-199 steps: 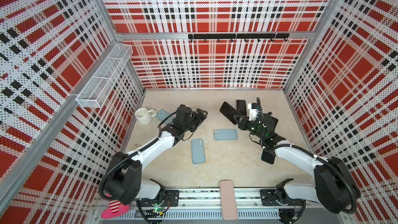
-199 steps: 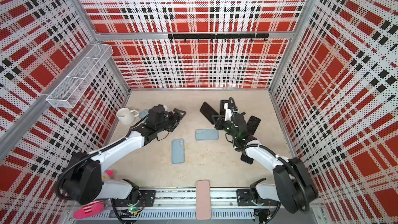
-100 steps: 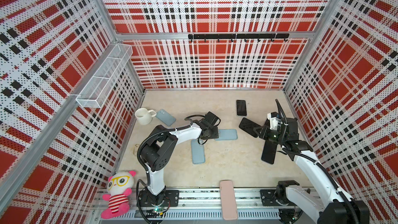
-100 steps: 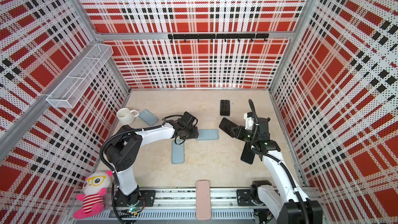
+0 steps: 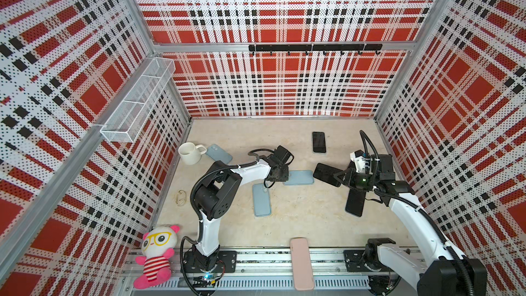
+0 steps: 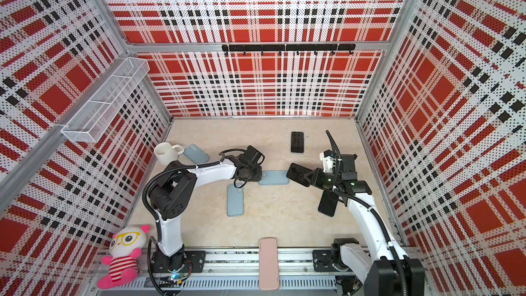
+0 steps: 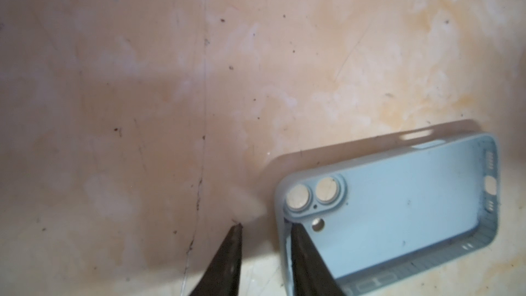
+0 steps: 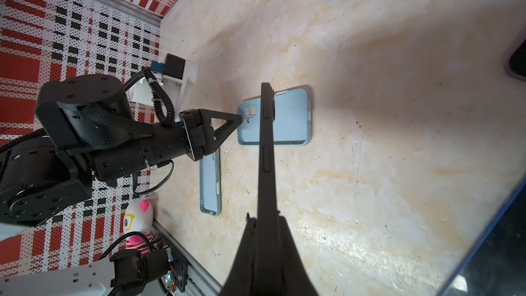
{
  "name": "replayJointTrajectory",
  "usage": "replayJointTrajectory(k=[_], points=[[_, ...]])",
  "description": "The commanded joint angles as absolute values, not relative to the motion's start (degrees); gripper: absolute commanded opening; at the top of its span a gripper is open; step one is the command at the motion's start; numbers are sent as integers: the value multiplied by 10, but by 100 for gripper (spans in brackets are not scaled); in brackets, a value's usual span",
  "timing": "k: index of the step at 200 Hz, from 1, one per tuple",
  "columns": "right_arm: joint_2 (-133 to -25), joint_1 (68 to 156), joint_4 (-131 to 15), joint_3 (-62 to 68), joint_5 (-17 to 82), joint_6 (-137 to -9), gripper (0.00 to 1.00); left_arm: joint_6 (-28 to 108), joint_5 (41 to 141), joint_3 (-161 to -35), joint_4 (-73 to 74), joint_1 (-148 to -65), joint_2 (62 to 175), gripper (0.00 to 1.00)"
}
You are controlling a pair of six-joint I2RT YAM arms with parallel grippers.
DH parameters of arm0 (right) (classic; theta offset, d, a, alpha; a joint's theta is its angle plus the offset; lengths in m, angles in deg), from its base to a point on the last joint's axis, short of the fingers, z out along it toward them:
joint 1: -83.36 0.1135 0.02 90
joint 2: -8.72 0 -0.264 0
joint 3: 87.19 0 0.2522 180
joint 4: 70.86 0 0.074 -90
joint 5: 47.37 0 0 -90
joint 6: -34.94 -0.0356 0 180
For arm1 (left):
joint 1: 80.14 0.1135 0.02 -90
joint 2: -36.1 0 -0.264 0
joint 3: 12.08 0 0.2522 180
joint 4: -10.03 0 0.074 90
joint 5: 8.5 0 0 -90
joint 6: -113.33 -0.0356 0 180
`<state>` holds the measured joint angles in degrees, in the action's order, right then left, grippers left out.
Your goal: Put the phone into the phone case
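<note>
My right tool (image 8: 264, 223) grips the phone (image 8: 267, 138) edge-on, just beside the blue case (image 7: 398, 209) on the surface (image 5: 299, 223). My left tool (image 7: 265, 226), half open, straddles the case wall; a weak pinch there could let the case skid.

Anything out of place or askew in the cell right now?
Yes. The pink rectangular phone-sized slab lies across the metal base rail at the front, between the arm bases, mostly off the beige tabletop. A white-and-pink plush toy sits at the rail's end by the left arm's base. Nothing looks spilled or damaged.
</note>
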<state>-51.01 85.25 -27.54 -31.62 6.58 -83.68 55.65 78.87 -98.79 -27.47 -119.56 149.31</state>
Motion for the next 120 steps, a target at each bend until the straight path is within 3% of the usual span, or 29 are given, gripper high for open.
replayJointTrajectory(k=[1, 35, 61, 120], points=[[-529, 848, -272, -288, 35, -814, 2, 533, 789, -999, -287, -1197, 1513, 29], [-561, 856, -274, -270, 17, -830, 0, 521, 787, -975, -288, -1191, 1494, 22], [-584, 904, -384, -287, -6, -911, 0, 512, 795, -948, -284, -1183, 1469, 16], [-715, 930, -351, -229, -30, -852, 1, 480, 834, -901, -280, -1171, 1433, 12]])
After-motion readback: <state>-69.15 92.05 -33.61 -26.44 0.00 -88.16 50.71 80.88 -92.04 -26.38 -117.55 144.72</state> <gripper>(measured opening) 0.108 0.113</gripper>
